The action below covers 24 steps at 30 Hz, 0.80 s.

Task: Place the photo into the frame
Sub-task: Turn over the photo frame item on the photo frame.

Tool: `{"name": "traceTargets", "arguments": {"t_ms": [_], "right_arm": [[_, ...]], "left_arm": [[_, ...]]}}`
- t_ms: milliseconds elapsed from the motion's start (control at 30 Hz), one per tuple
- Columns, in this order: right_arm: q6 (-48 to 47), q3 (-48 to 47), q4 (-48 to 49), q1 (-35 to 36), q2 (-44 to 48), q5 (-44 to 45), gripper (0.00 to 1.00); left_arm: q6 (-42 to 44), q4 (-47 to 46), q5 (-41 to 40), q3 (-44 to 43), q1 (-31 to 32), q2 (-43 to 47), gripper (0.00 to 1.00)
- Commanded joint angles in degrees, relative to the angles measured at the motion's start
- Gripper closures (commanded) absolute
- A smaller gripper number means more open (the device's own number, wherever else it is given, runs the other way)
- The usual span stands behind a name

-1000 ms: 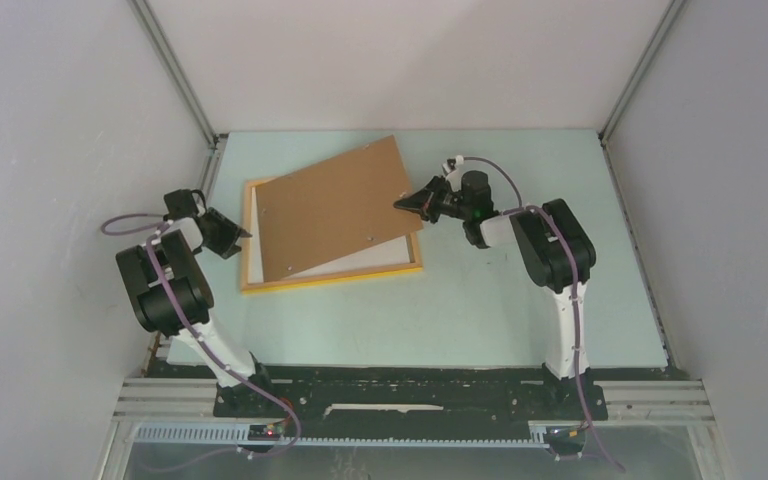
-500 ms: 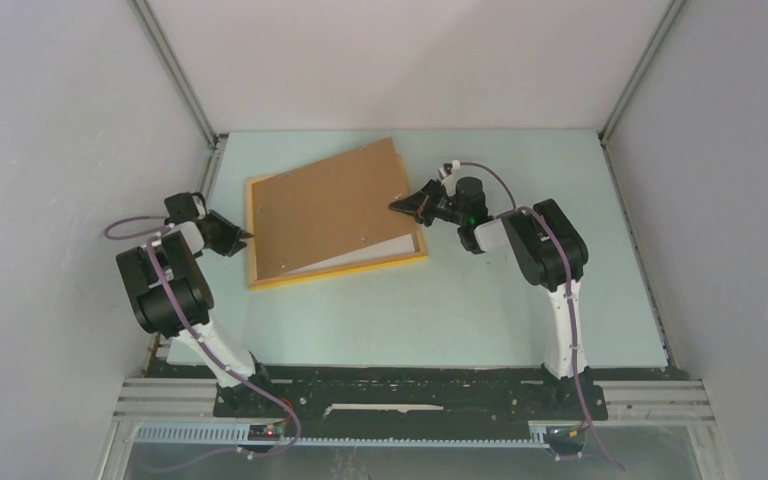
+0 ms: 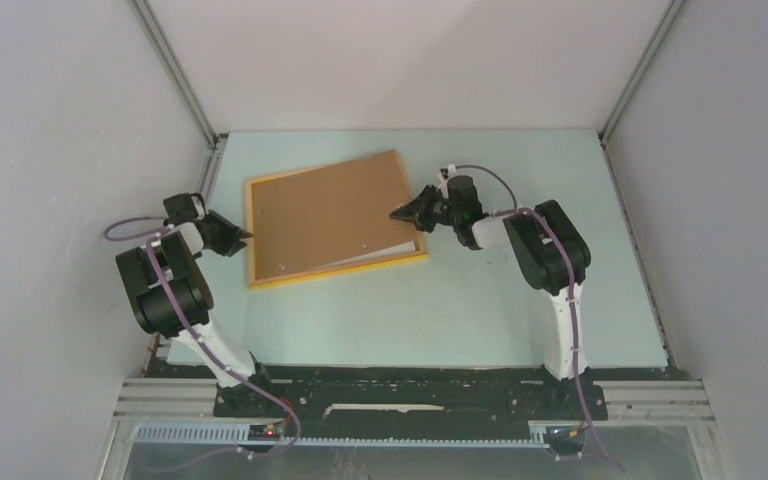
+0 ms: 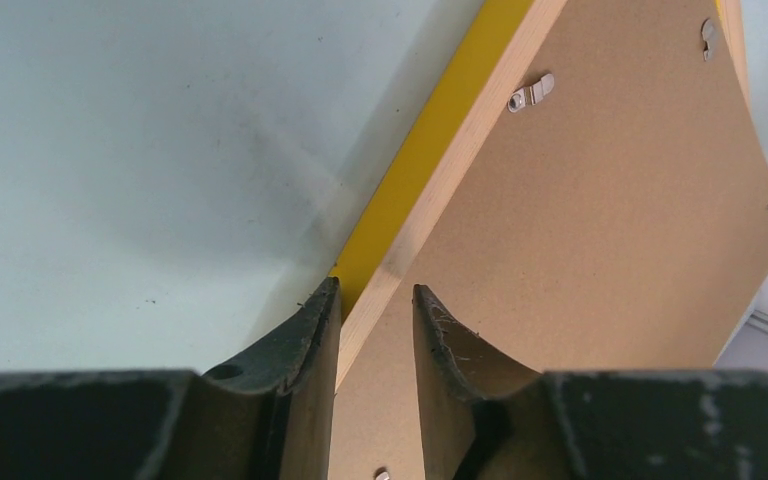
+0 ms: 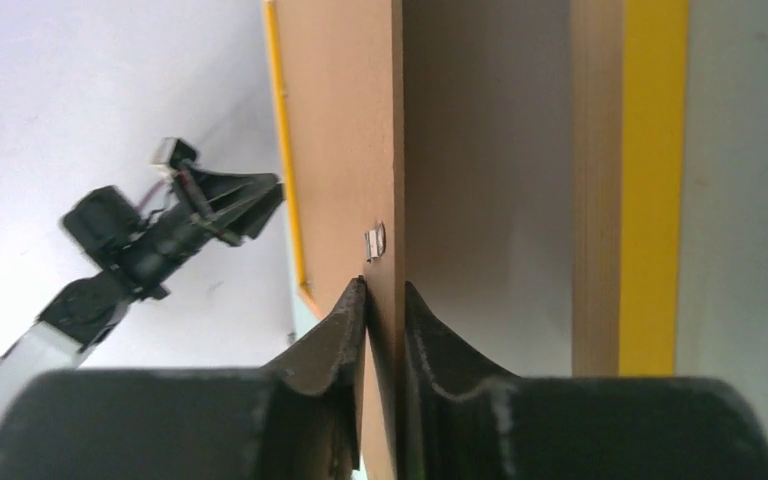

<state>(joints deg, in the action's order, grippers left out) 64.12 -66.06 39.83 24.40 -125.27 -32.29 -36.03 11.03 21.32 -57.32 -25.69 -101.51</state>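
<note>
The photo (image 3: 392, 250) shows you only a white sliver along the near right edge of the large rectangular frame with the thin yellow-orange wooden rim (image 3: 335, 273). The frame lies flat on the far left part of the pale green table top (image 3: 480, 310). Its long axis runs left to right, with the right end swung a little farther away, and the sliver follows the same line.

You have one photo, one frame and one flat brown backing board (image 3: 325, 215), which covers nearly all of the frame. Four small silver clips (image 4: 530, 93) show on the board in the left wrist view.

Your right gripper (image 3: 400, 213) is pinched on the board's right edge, holding that edge lifted off the frame. Your left gripper (image 3: 243, 236) sits at the frame's left rim with its fingers (image 4: 310, 330) narrowly either side of it. You cannot tell whether they squeeze it.
</note>
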Motion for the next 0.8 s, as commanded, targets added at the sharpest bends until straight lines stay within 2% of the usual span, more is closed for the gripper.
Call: {"name": "traceTargets", "arguments": {"t_ms": [0, 200, 367, 633, 767], "right_arm": [[-15.1, -7.5, -23.3, 2.0, 5.6, 3.5, 0.75], [-23.2, -13.9, -38.4, 2.7, 5.9, 7.3, 0.60], [-29.3, -17.0, -48.7, 3.3, 8.1, 11.3, 0.38], [-39.3, -30.9, -69.3, 6.0, 7.3, 22.0, 0.26], [-41.1, -33.4, -74.2, 6.8, 8.1, 27.5, 0.23]], "left_arm": [[-1.1, 0.2, 4.4, 1.1, 0.7, 2.2, 0.66], [-1.1, 0.3, 4.3, 1.0, 0.7, 2.9, 0.66], [-0.9, 0.3, 4.3, 1.0, 0.7, 3.2, 0.65], [-0.6, 0.7, 4.1, 0.9, 0.9, 3.5, 0.65], [-0.6, 0.7, 4.0, 0.9, 0.9, 3.8, 0.65]]}}
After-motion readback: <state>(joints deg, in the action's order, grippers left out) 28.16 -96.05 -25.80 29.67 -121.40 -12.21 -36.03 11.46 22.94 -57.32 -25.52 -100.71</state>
